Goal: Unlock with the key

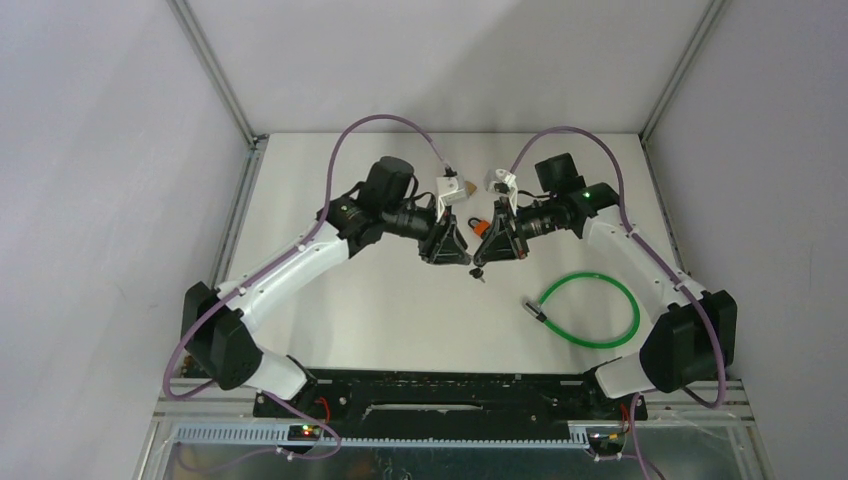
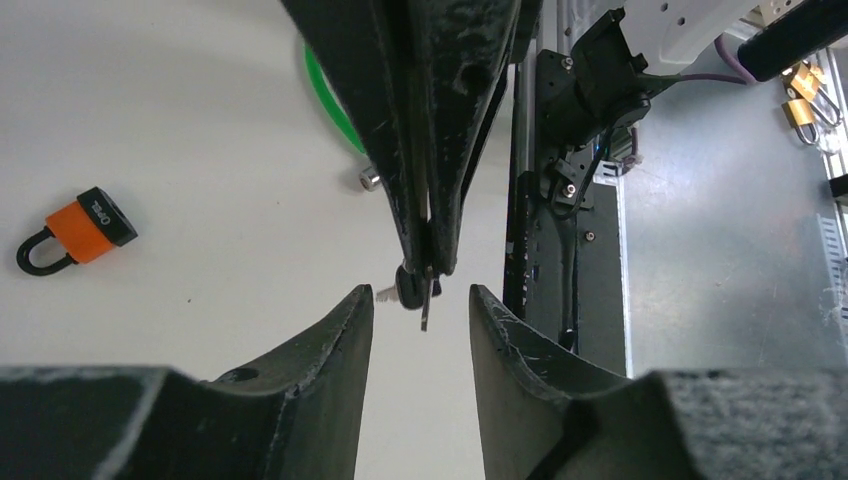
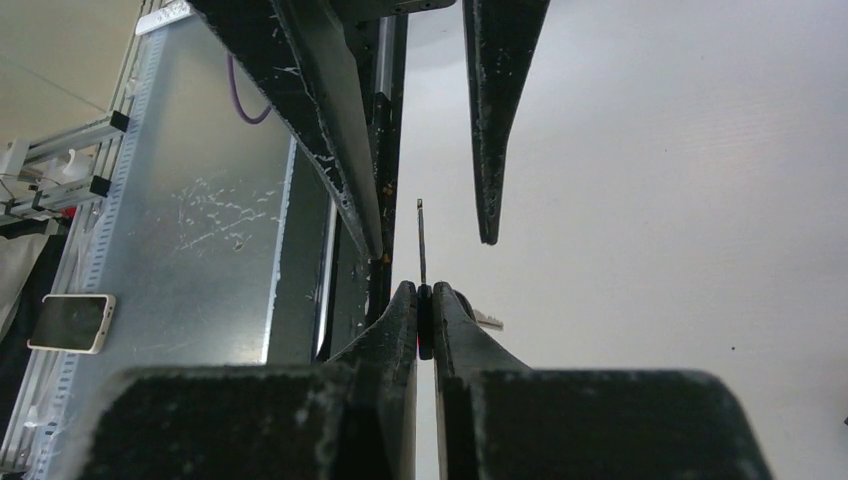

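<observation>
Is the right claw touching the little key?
Touching. The right wrist view shows the right gripper pinched shut on the black head of the key.

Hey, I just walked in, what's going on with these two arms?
The right tool is clamped on the head of a small key. The left tool faces it, jaws open on either side of the key's blade, not gripping it. The orange padlock lies on the table, apart from both tools, so nothing is unlocked yet.
</observation>
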Controlling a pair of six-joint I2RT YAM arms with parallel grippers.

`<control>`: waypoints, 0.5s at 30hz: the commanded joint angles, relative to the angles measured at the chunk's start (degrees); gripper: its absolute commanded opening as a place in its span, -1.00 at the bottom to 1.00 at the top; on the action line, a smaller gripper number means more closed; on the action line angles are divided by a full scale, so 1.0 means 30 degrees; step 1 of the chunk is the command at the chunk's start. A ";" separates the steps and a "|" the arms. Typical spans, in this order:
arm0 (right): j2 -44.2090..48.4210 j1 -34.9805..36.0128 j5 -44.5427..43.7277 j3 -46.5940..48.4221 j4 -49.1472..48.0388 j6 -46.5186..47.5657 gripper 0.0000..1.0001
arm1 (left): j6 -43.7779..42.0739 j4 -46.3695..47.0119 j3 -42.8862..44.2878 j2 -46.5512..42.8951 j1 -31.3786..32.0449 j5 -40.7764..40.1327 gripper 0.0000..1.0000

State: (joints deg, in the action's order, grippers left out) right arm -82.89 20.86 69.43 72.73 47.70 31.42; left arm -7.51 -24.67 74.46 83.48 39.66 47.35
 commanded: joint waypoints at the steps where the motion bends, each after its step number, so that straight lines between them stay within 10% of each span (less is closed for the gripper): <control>1: -0.0068 -0.0068 0.0549 0.0616 0.0044 0.0016 -1.00 | -0.0052 -0.0010 0.1643 0.0230 0.0483 0.0514 -0.15; 9: -0.0262 -0.0207 0.0855 0.0633 0.0190 0.0099 -1.00 | -0.0755 -0.1139 0.2590 0.0856 0.1041 0.0354 -0.41; 15: -0.0292 -0.0497 0.1163 0.0614 0.0542 0.0485 -1.00 | -0.0964 -0.1488 0.2663 0.0985 0.1056 0.0174 -0.22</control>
State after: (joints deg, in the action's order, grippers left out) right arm -83.53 20.03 70.41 72.73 48.56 31.59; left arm -8.80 -27.97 79.26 86.46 42.44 47.22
